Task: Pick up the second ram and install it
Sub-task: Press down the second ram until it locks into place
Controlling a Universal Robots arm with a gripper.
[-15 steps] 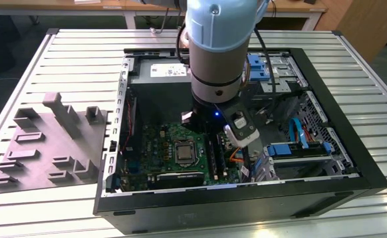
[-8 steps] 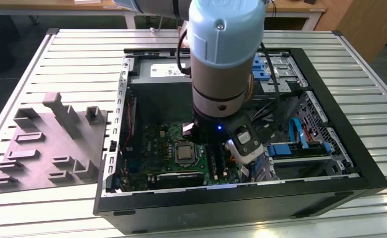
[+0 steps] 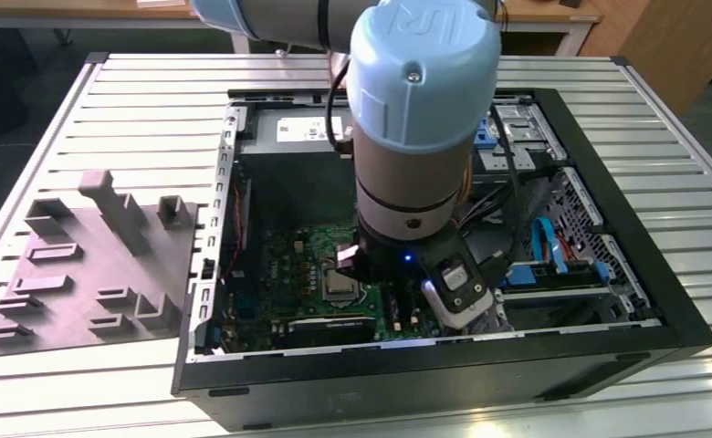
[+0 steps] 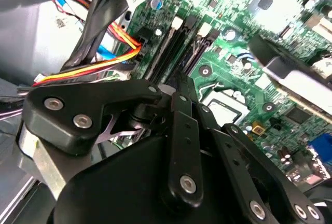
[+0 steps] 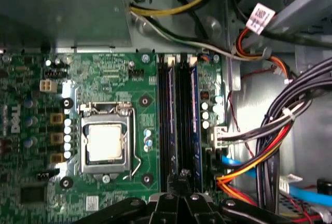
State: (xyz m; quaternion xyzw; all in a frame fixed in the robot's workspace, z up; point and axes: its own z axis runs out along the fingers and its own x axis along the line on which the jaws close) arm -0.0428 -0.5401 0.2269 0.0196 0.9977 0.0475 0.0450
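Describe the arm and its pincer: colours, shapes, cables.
The arm is a thick grey cylinder capped by a rounded pale blue joint cover, ending in a black wrist block with a small blue light. Black cables run down beside it. The pincer is matte black: flat link bars joined by silver screws, seen in both wrist views.

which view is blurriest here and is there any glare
The second wrist view is softest: the tool linkage up close is crisp but the motherboard behind is hazy. The first wrist view is sharper, with the processor socket washed out bright. The exterior view is evenly lit, the case interior dim.
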